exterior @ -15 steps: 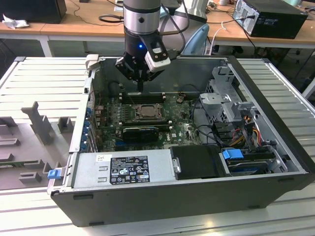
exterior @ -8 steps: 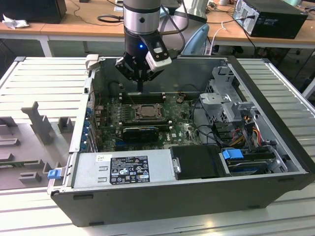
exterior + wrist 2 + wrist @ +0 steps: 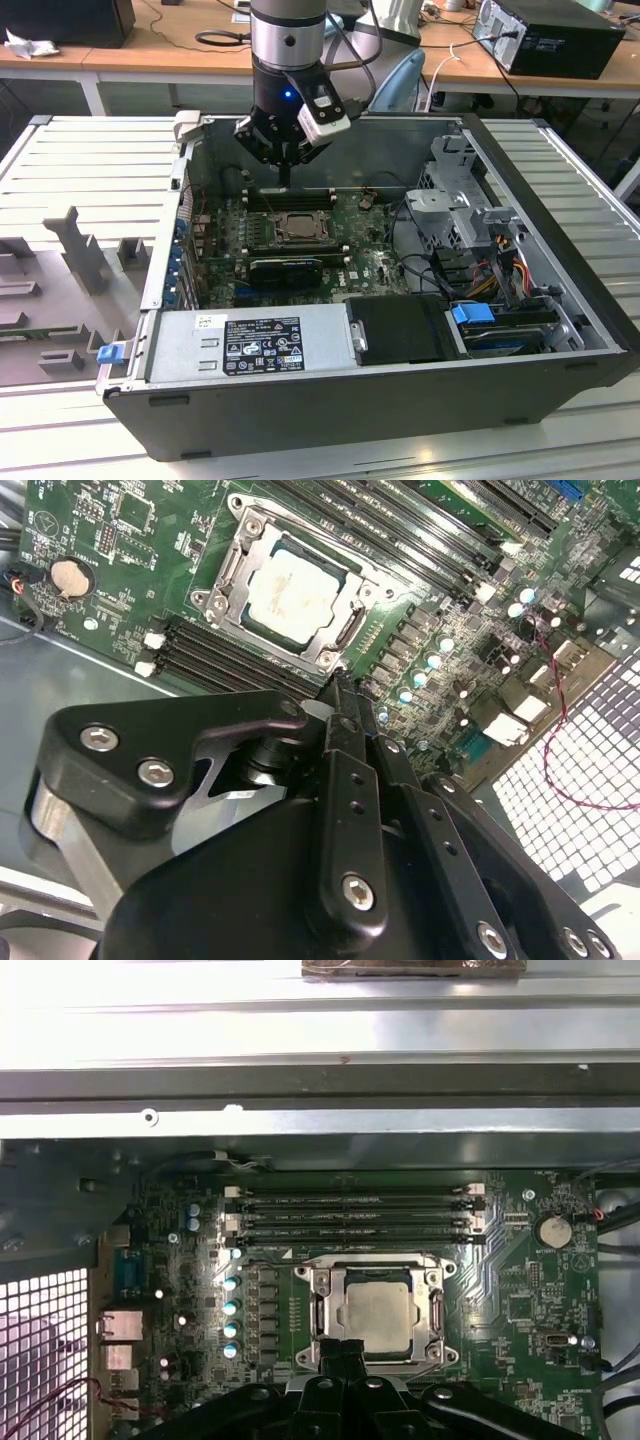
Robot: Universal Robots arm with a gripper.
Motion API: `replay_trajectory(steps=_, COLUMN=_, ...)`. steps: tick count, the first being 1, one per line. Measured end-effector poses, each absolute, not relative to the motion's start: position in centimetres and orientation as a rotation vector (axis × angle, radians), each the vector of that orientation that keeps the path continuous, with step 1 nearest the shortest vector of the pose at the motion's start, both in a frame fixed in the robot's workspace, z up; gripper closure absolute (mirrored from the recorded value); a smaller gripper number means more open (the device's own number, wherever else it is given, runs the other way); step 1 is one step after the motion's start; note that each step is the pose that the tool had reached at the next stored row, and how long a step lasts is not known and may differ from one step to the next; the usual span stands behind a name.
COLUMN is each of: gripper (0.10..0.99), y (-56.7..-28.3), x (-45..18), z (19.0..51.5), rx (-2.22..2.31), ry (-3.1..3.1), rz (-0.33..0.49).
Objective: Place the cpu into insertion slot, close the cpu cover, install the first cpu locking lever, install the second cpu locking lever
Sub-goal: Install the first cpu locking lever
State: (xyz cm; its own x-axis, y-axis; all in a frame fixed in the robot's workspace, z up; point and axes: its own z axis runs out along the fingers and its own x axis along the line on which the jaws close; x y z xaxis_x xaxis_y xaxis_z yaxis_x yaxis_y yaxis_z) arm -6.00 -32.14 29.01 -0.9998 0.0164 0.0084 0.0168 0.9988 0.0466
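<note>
The cpu (image 3: 380,1310) is a pale silvery square lying flat in the insertion slot (image 3: 436,1356) on the green motherboard; it also shows in the exterior view (image 3: 297,228) and the second wrist view (image 3: 293,595). The cpu cover (image 3: 235,570), a grey metal frame, lies down around the chip's edges. My gripper (image 3: 285,178) hangs above the board just behind the socket, toward the case's back wall. Its black fingertips (image 3: 345,695) are pressed together with nothing between them. In the first wrist view my gripper (image 3: 345,1348) overlaps the socket's edge.
Black memory slots (image 3: 350,1215) run beside the socket. A memory module sits in front of it, then the power supply (image 3: 250,345). A drive cage (image 3: 460,200) and cables (image 3: 490,265) fill the exterior view's right. The case's back wall (image 3: 320,1070) is close.
</note>
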Motion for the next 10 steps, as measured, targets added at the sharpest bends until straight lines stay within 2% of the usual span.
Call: replay_trajectory(steps=10, gripper=0.980, y=-32.14, x=-6.38, z=29.00, rx=-0.022, ry=-3.133, rz=-0.073)
